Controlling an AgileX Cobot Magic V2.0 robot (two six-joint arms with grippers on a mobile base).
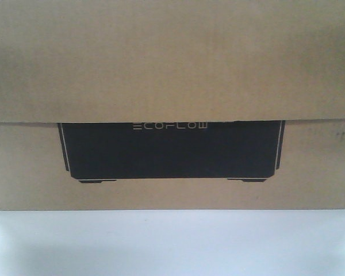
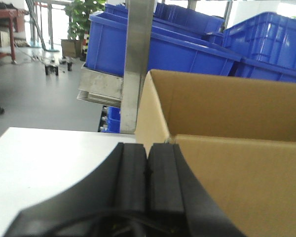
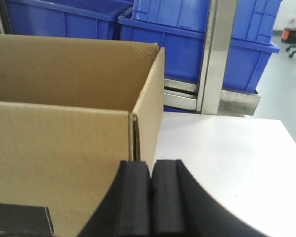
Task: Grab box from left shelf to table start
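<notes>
Box point(image 1: 172, 103) sits on table point(image 1: 172, 244), w/ sides cut off by frame. My left gripper point(image 2: 147, 165) & right gripper point(image 3: 151, 185): pads pressed together, nothing between.

We count one cardboard box point(image 1: 172, 86) standing on one white counter point(image 1: 172, 244). Two black grippers show, the left gripper point(image 2: 148, 170) and the right gripper point(image 3: 151, 190). Behind them we count at least four blue bins point(image 2: 158, 47) and one potted plant point(image 2: 81, 15).
</notes>
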